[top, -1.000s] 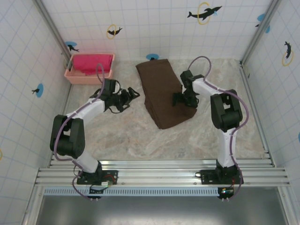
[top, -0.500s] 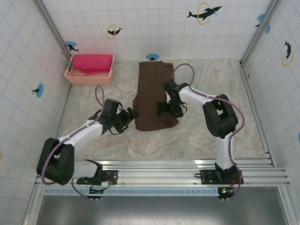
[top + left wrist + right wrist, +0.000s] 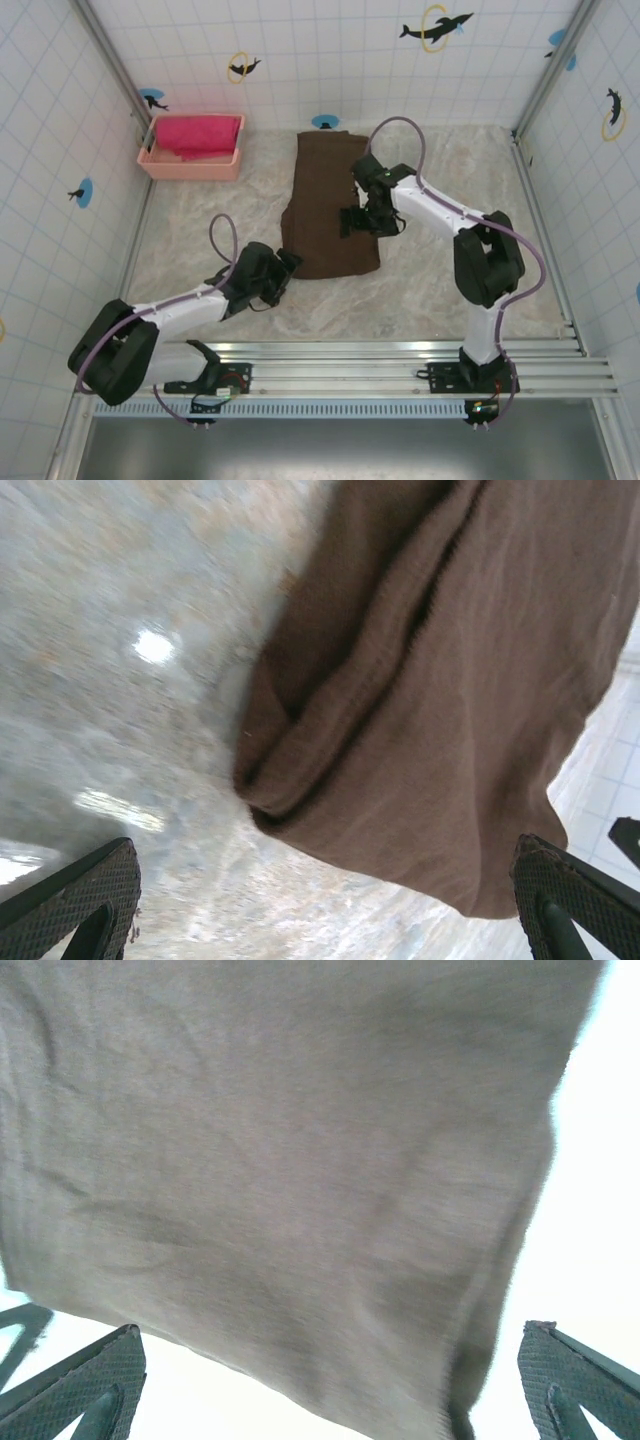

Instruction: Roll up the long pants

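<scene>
A lab test cell: dolphin-stickered tile walls (image 3: pixel 330 70), aluminium rails (image 3: pixel 340 375), marbled tabletop (image 3: pixel 420 290).

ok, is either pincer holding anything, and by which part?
Nothing held. Both open: left pincer beside the long pants, right pincer above them.

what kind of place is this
Probably a lab robot cell, not a home: a left arm and right arm bolted to an aluminium rail, and a marble-look table boxed in by white grid walls with dolphin stickers.
</scene>
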`<state>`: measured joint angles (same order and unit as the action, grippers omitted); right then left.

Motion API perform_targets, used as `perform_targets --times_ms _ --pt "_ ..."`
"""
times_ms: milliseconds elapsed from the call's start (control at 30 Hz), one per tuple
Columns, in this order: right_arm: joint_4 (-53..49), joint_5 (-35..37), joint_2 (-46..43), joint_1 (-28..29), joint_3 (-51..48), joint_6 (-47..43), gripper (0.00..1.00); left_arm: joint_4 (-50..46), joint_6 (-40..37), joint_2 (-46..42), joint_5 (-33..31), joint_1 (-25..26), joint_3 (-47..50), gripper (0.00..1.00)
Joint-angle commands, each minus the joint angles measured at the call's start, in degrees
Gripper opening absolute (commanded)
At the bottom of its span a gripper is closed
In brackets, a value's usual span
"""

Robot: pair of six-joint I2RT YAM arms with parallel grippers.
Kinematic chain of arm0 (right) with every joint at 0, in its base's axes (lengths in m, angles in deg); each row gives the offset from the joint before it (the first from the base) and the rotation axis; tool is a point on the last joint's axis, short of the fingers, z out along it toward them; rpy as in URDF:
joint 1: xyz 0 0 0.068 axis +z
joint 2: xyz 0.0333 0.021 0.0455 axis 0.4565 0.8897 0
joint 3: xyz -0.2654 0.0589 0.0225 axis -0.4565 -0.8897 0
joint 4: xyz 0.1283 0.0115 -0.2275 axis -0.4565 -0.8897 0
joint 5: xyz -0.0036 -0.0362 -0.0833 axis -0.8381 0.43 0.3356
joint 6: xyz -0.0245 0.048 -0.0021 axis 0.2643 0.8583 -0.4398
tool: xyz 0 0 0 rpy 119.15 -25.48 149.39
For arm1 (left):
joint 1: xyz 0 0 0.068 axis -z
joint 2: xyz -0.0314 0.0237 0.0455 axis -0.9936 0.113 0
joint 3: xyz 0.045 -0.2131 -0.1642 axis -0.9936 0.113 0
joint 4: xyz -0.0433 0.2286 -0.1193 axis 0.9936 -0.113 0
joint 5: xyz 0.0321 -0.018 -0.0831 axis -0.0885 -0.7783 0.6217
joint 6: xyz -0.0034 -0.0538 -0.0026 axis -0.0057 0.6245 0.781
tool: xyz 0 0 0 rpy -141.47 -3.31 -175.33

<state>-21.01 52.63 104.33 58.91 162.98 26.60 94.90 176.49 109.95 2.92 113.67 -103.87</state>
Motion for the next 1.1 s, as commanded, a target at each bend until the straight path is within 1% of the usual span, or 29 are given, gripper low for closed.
perform_targets --times_ms 0,67,133,167,233,300,333,400,500,567,667,700,733,767,867,1000,1067 --pt "-8.04 9.75 -5.09 -1.64 1.61 -5.50 0.99 6.93 6.28 1.50 -6.89 2.86 0.99 0.97" --pt "-8.05 9.74 -6.66 -2.97 0.50 -6.28 0.99 9.69 8.27 2.87 -8.55 4.05 1.74 0.97" --pt "-8.12 9.63 -8.11 -4.11 -0.55 -6.72 0.99 10.34 9.43 3.65 -10.10 5.01 1.99 0.95" --pt "-8.08 9.62 -8.75 -4.53 -0.95 -6.90 0.99 9.85 9.78 3.75 -11.14 5.59 1.95 0.92" --pt "-7.83 9.13 -9.89 -5.07 -1.49 -7.40 0.99 8.65 10.33 3.89 -12.87 6.45 1.67 0.83" --pt "-7.79 8.46 -10.94 -5.03 -1.52 -8.09 0.99 8.53 10.49 4.09 -15.03 7.14 1.71 0.81" --pt "-7.75 8.32 -11.48 -4.78 -1.51 -8.70 0.99 8.60 10.43 4.52 -15.91 7.21 1.59 0.79" --pt "-7.97 8.79 -12.29 -3.85 -1.51 -10.69 0.99 9.94 10.69 6.08 -17.23 7.37 1.75 0.73" --pt "-9.67 11.13 -12.70 -1.64 -2.05 -14.11 0.99 15.99 11.36 10.75 -18.56 7.37 2.06 0.71" --pt "-10.55 12.57 -12.88 -0.30 -3.29 -15.57 1.00 19.74 11.88 14.37 -18.96 7.33 1.83 0.65" --pt "-10.32 12.90 -14.26 0.46 -5.94 -15.88 1.00 23.25 11.85 18.67 -19.30 7.37 0.80 0.47" --pt "-10.07 12.99 -14.81 0.64 -6.80 -16.03 1.00 23.68 11.68 19.46 -19.26 7.37 0.35 0.38" --pt "-9.90 13.36 -15.47 1.01 -7.55 -16.37 1.00 23.64 11.56 20.27 -19.33 7.37 -0.29 0.21" --pt "-9.65 13.78 -16.13 1.36 -8.10 -16.71 1.00 23.09 11.70 20.68 -19.31 7.38 -0.85 0.00" --pt "-9.51 16.11 -17.50 2.68 -8.76 -18.39 1.00 18.42 10.75 19.06 -19.67 7.33 -2.50 0.00" --pt "-8.27 18.11 -18.86 3.95 -9.23 -20.15 1.00 4.69 8.61 13.49 -19.99 7.02 -6.64 0.00" --pt "-6.91 19.48 -19.54 4.75 -9.54 -21.07 0.99 -1.30 6.88 11.92 -18.80 6.46 -9.48 0.00"
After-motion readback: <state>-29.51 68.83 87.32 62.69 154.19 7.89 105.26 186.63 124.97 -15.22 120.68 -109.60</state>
